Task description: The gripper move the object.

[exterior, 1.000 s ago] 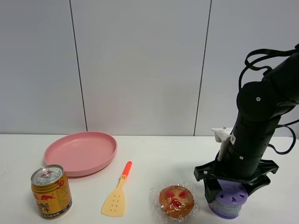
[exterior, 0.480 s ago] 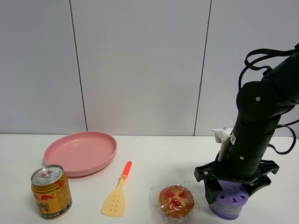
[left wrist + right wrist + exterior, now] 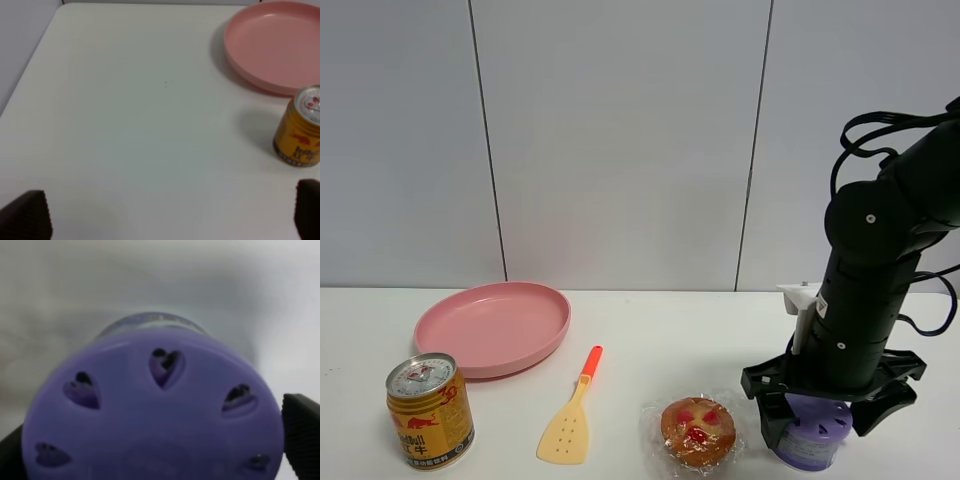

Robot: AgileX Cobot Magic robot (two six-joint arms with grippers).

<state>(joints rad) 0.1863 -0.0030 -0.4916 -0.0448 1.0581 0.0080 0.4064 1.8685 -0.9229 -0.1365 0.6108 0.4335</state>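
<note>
White tabletop (image 3: 650,330) fills the foreground, and at about 5 o'clock on it, nearest the camera, the object (image 3: 810,438) sits upright with its purple slotted lid on top. The right gripper (image 3: 826,428) hangs over it, spread wide, with its dark fingers (image 3: 302,435) at 3 and 9 o'clock of the lid. The high view shows a sliver of gap beside the canister, so I judge that it holds nothing. The fingertips reach below the lid's rim, so an arm that rises or swings off-line could clip the lid and tip or drag the canister. If the jaws close off-centre, the round wall could slip out sideways. The wrapped pastry (image 3: 697,430) lies just beside the canister at its 9 o'clock, so any sweep that way would shove it along. How much table remains toward 6 o'clock is out of frame, so a push in that direction is the least safe. The yellow spatula (image 3: 570,420) at 6 o'clock and the gold can (image 3: 428,410) at 8 o'clock are well apart from all this. The left gripper (image 3: 166,214) is wide open and empty over bare table near the can. The pink plate (image 3: 492,330) sits farther back at 10 o'clock, before the grey wall (image 3: 620,140).
</note>
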